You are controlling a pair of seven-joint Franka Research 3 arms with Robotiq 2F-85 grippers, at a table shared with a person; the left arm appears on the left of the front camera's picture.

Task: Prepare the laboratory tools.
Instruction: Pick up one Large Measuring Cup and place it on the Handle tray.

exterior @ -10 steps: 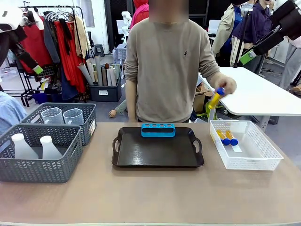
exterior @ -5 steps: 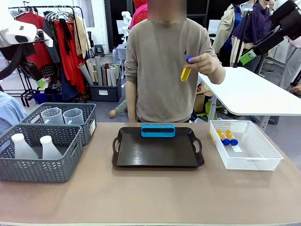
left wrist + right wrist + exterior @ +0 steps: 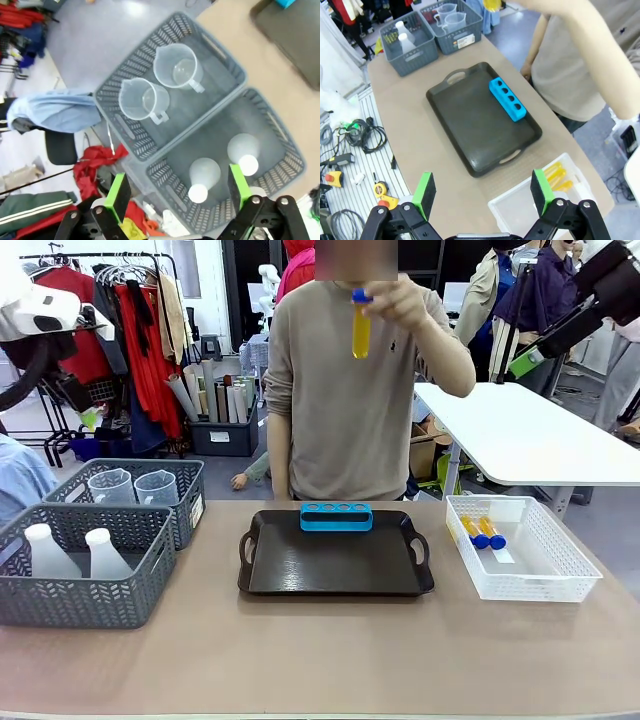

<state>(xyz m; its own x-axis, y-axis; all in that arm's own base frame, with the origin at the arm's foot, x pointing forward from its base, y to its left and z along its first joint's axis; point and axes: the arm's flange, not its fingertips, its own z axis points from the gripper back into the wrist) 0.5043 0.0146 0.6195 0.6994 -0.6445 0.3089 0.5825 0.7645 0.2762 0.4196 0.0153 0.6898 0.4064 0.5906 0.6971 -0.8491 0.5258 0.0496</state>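
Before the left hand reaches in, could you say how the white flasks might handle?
The flasks look like translucent plastic, so probably light and not brittle. Wide bases suggest they stand steadily. Their sloped walls may slip; the narrow necks probably hold better.

**Yellow, blue and grey on tan**

A yellow tube (image 3: 361,328) with a blue cap is showing bright against the person's beige sweater (image 3: 340,410). Two more yellow, blue-capped tubes (image 3: 480,532) are lying in the white mesh basket (image 3: 530,588). The blue rack (image 3: 336,516) is standing out on the black tray (image 3: 330,560). The grey woven-pattern baskets (image 3: 85,605) are holding clear beakers (image 3: 157,487) and translucent white flasks (image 3: 103,554). The table (image 3: 320,660) is looking tan. Both the left gripper (image 3: 178,189) and the right gripper (image 3: 483,187) are wearing green pads on black fingers.
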